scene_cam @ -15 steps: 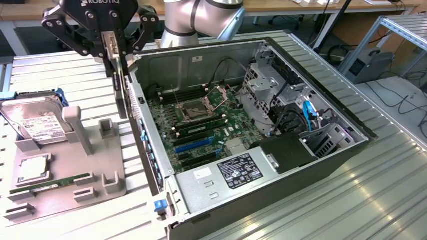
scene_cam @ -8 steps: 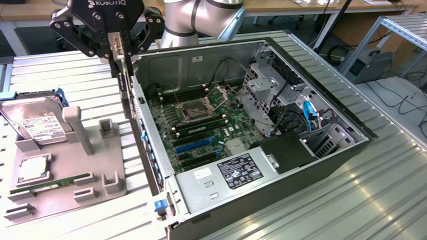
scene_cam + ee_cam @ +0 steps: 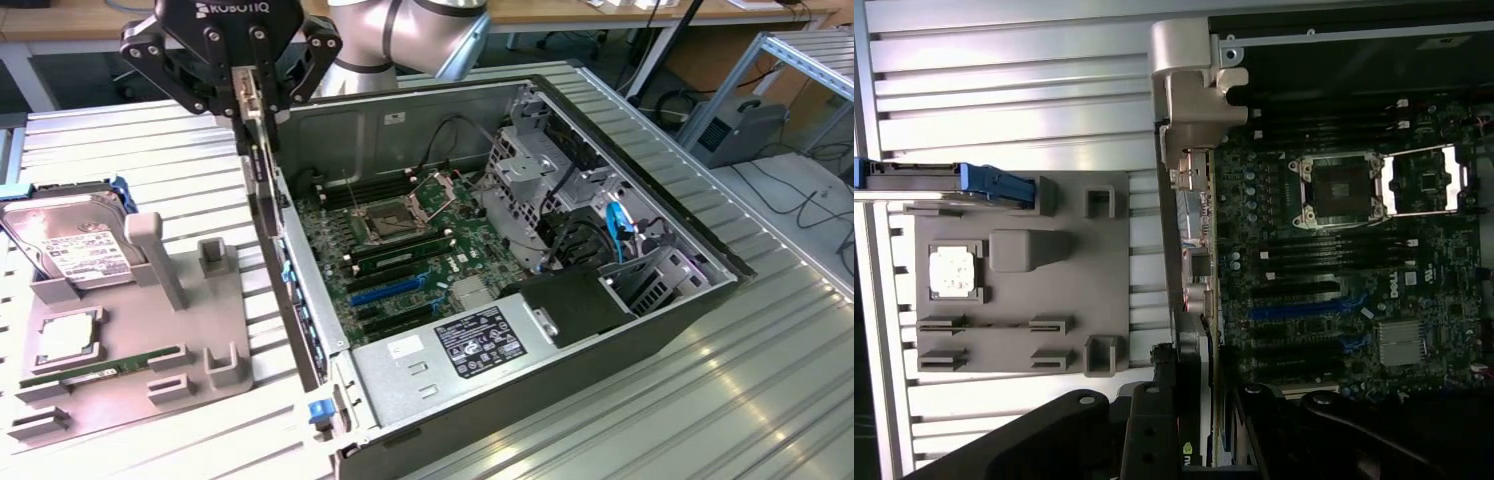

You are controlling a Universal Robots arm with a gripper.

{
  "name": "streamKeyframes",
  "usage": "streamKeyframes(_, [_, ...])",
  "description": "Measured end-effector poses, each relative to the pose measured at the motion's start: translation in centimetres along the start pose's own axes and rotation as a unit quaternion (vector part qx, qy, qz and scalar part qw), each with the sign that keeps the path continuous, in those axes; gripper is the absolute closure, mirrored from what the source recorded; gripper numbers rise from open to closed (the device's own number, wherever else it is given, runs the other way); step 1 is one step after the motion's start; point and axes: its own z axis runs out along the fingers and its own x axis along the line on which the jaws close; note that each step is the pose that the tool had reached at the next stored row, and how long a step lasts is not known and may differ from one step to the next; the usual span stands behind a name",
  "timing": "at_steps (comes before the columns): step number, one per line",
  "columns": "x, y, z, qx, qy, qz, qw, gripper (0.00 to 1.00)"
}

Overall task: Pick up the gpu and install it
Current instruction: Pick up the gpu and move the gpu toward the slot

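1. gpu (image 3: 267, 180) (image 3: 1189, 230): clamped in my end effector (image 3: 250, 100) (image 3: 1194, 400), off the counter (image 3: 134, 150), card standing on edge.
2. End effector is narrow, with the fingers closed on the card from both faces. The grip is near the silver bracket (image 3: 247, 95) end in the exterior view.
3. Position: the card hangs along the wall of the open case (image 3: 400, 110) at the exterior view's left, between the grey fixture (image 3: 200, 340) (image 3: 1019, 300) and the motherboard (image 3: 400, 250) (image 3: 1334, 260). I can't tell whether it touches the case wall.
4. Not seated. The blue slots (image 3: 387, 290) (image 3: 1294, 310) on the motherboard are bare, and the card sits above and to the side of them.
5. CPU socket (image 3: 396, 218) (image 3: 1339, 190) is open with its latch frame flipped up.
6. The fixture holds the hard drive (image 3: 67, 245) and the green RAM stick (image 3: 107, 367), both well apart from the card.
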Motion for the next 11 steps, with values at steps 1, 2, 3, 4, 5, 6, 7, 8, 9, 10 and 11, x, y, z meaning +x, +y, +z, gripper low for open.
streamKeyframes(1, [-0.1, 0.01, 0.01, 0.0001, 0.0000, 0.000, 1.0000, 0.73])
streamKeyframes(2, [-0.2, 0.01, 0.03, 0.0002, 0.0000, 0.000, 1.0000, 0.73])
streamKeyframes(3, [-0.3, 0.02, 0.04, 0.0003, 0.0000, 0.000, 1.0000, 0.73])
streamKeyframes(4, [-0.4, 0.03, 0.06, 0.0004, 0.0000, 0.000, 1.0000, 0.73])
streamKeyframes(5, [-0.5, 0.04, 0.08, 0.0007, 0.0000, 0.000, 1.0000, 0.73])
streamKeyframes(6, [-0.7, 0.05, 0.11, 0.0008, -0.0001, 0.000, 1.0000, 0.73])
streamKeyframes(7, [-0.8, 0.06, 0.12, 0.0010, 0.0000, 0.000, 1.0000, 0.73])
streamKeyframes(8, [-0.9, 0.06, 0.13, 0.0011, -0.0001, 0.000, 1.0000, 0.73])
streamKeyframes(9, [-1.0, 0.07, 0.15, 0.0013, 0.0000, 0.000, 1.0000, 0.73])
streamKeyframes(10, [-1.0, 0.08, 0.17, 0.0014, -0.0001, 0.000, 1.0000, 0.73])
streamKeyframes(11, [-1.1, 0.08, 0.19, 0.0016, -0.0001, 0.000, 1.0000, 0.73])
